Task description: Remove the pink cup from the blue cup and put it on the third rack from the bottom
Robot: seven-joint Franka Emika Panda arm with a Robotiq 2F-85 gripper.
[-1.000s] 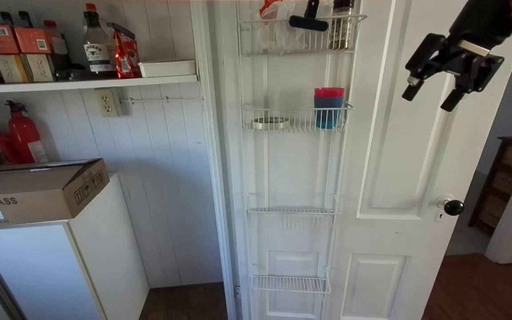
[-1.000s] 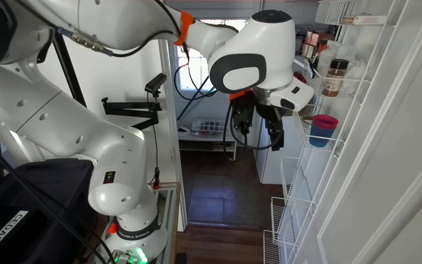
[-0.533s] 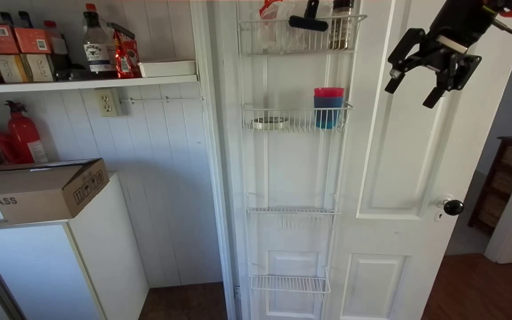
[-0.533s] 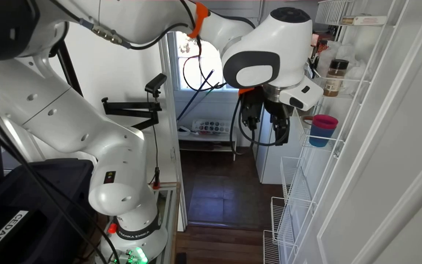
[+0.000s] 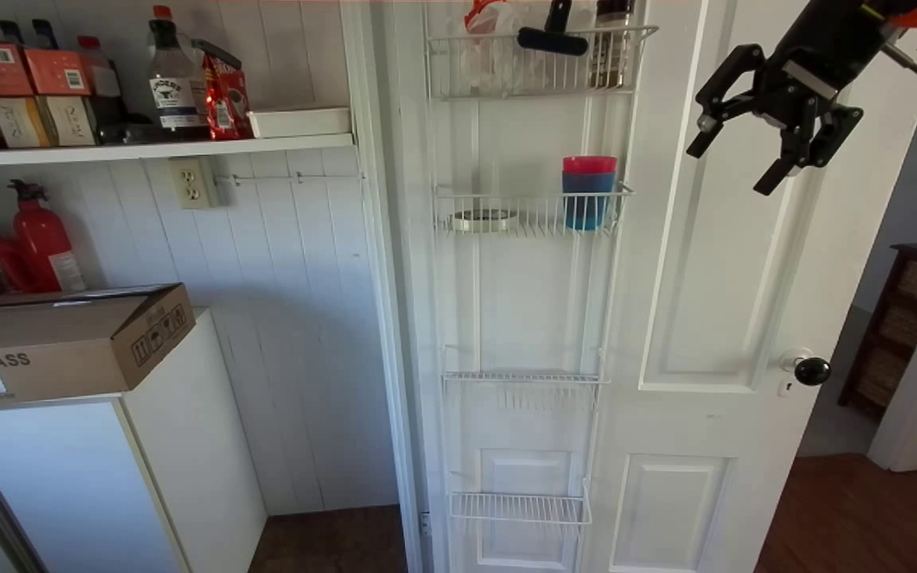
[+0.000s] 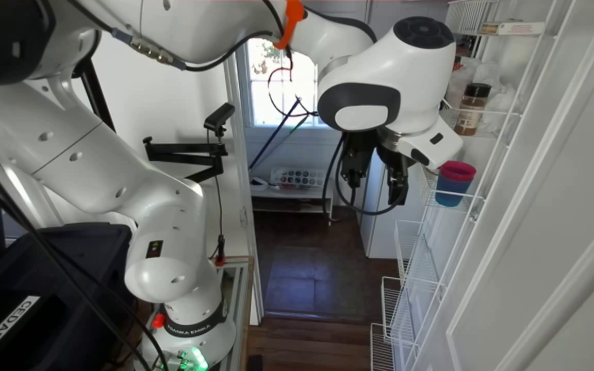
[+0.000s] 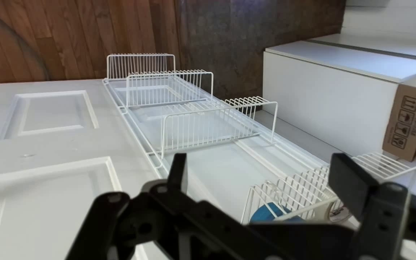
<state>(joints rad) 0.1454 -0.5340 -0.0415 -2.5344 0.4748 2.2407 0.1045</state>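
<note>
The pink cup (image 5: 590,165) is nested in the blue cup (image 5: 586,185), only its upper rim showing. Both stand upright at one end of a white wire rack. They also show in an exterior view as the pink rim (image 6: 458,169) above the blue cup (image 6: 451,190). In the wrist view only part of the blue cup (image 7: 265,213) shows behind wires; the pink cup is hidden there. My gripper (image 5: 733,165) is open and empty, away from the cups; its open jaws also show in the wrist view (image 7: 261,162). The third rack from the bottom (image 7: 219,109) is the tier below the cups' rack.
A round tape roll (image 5: 484,221) shares the cups' rack. The rack above holds a spice jar (image 6: 471,109), plastic bags and a black clip (image 5: 552,41). Three lower racks show in the wrist view (image 7: 170,74). The door knob (image 5: 813,371) sticks out. A cardboard box (image 5: 68,342) sits on a white cabinet.
My gripper has moved toward the rack and cups, mostly in the earlier half second, and its wrist has tilted slightly. It stays open. The cups have not moved.
</note>
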